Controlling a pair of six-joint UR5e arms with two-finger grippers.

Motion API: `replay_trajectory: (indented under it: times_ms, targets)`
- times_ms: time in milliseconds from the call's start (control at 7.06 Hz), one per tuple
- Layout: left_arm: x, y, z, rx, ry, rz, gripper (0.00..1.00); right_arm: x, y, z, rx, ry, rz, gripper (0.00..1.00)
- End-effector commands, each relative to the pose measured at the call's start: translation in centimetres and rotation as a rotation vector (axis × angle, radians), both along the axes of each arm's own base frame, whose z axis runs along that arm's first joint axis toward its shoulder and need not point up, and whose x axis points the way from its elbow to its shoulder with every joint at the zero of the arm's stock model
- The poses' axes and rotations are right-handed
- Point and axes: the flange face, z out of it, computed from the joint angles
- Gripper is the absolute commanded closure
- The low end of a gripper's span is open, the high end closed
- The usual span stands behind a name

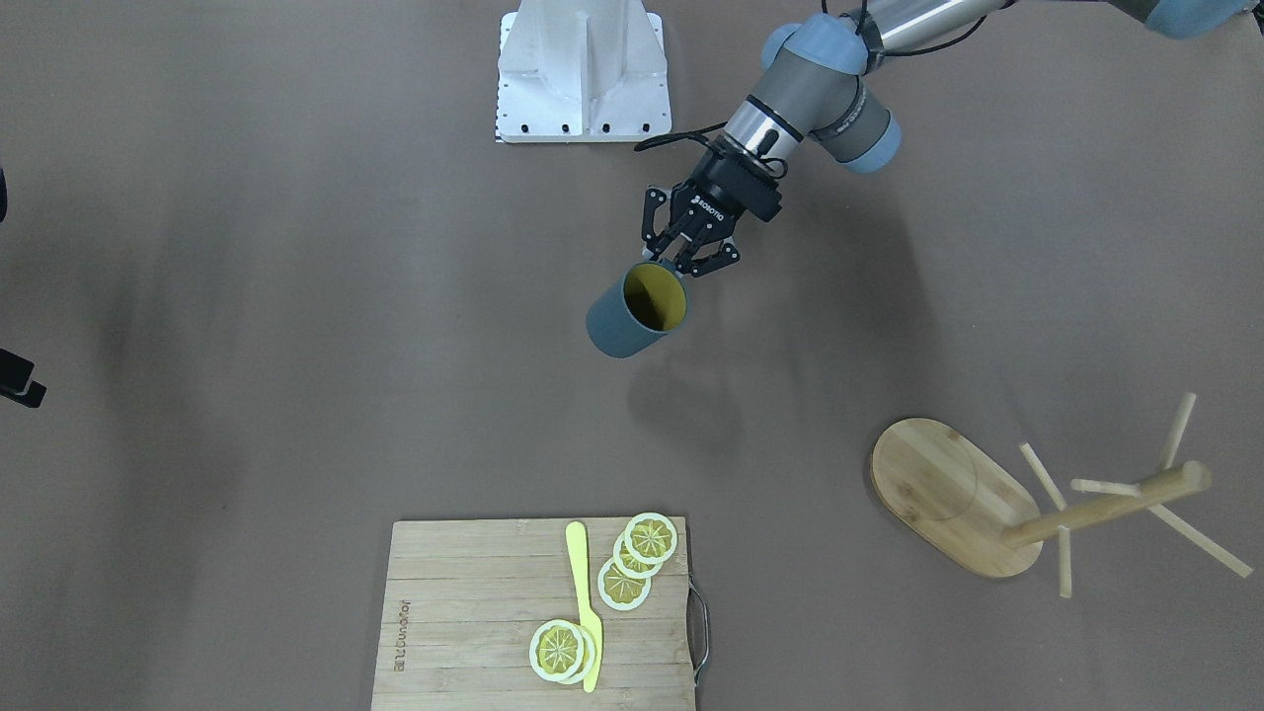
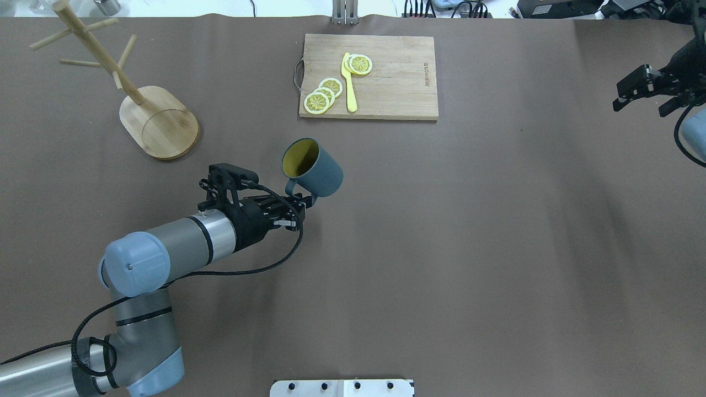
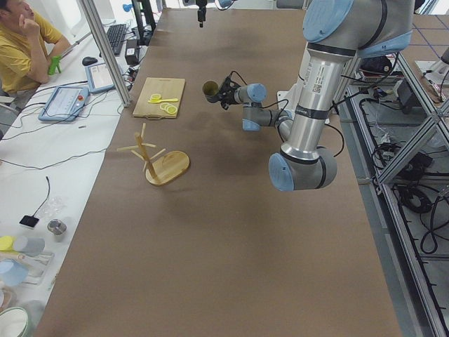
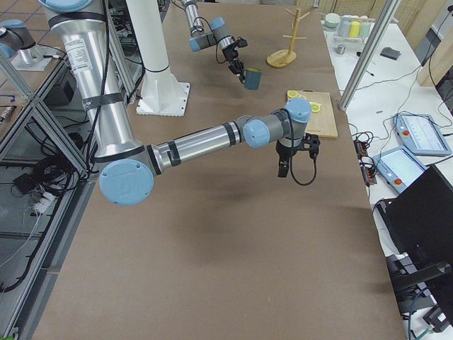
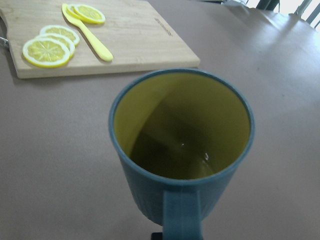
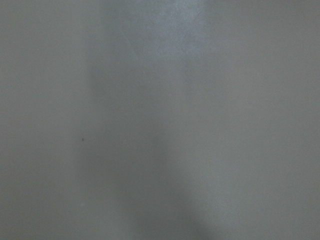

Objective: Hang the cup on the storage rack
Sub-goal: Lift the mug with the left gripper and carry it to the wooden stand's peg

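Note:
The cup, dark blue-grey with a yellow inside, hangs tilted above the table's middle, its mouth toward the rack side. My left gripper is shut on its loop handle. In the overhead view the left gripper sits just at the near left of the cup. The cup's mouth fills the left wrist view. The storage rack, a bamboo mug tree, stands at the far left of the table, well apart from the cup. My right gripper hovers open and empty at the table's right edge.
A bamboo cutting board with lemon slices and a yellow knife lies at the far middle, beyond the cup. The robot's white base is behind. A seated person is past the table's far side.

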Motion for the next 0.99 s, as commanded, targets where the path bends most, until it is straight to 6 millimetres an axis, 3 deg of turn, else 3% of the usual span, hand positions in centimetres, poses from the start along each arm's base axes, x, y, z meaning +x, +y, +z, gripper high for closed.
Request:
replay_trajectory:
  times_ms: [0,142,425,567,709,850]
  targets:
    - [-7.5,-6.0,-1.0,-0.184,0.293,-0.091,1.0,0.0,0.0,0.0,0.004,0.001,0.001,0.0]
    - [-12.0,-9.2,0.3,-0.387,0.473,-0.047,1.0,0.5,0.1,-0.5,0.014,-0.001,0.01,0.0]
    - [-23.5,-18.8,6.2,-0.605,0.49,-0.034,1.0,1.0,0.4,-1.7,0.045,0.011,0.021,0.0]
    - [-26.4,-21.0,10.6,-0.707,0.548,0.008,1.0,1.2,0.7,-2.4,0.06,0.011,0.025,0.0]
    - [-26.5,-21.3,13.6,-0.777,0.688,0.06,1.0,1.3,0.8,-2.9,0.068,0.009,0.028,0.0]
    - [-26.6,-21.2,13.7,-0.82,0.771,0.101,1.0,1.3,0.9,-3.2,0.073,0.008,0.028,0.0]
